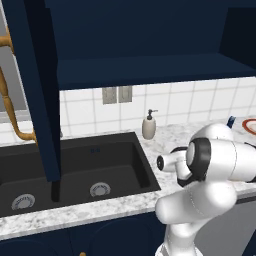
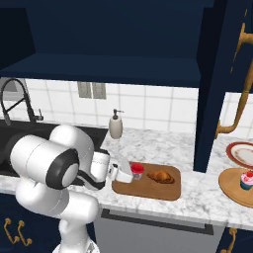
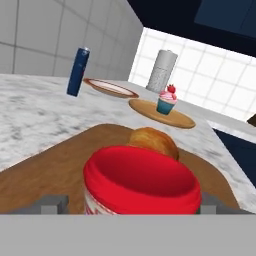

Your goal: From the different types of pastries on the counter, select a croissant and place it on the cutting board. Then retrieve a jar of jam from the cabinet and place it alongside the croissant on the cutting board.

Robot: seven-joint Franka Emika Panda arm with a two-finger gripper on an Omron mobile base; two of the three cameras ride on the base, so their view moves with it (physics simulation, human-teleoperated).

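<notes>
The jar of jam [image 2: 137,170], red-lidded, stands on the left part of the wooden cutting board [image 2: 148,190], beside the golden croissant [image 2: 160,176]. My gripper [image 2: 127,174] is low over the board at the jar's left side. In the hand view the jar [image 3: 142,182] sits very close between the two fingertips [image 3: 55,202], with a small gap on the left, so the gripper [image 3: 131,202] is open around it. The croissant [image 3: 152,140] lies just behind the jar on the board [image 3: 50,170]. The cupcake [image 2: 246,180] rests on a round wooden plate [image 2: 237,192].
The navy cabinet door [image 2: 217,74] hangs open over the counter [image 2: 163,148] right of the board. A soap dispenser [image 2: 115,126] stands by the wall, with the black sink [image 1: 75,165] to its left. A red-rimmed plate [image 2: 242,153] and a blue can [image 3: 77,71] sit further right.
</notes>
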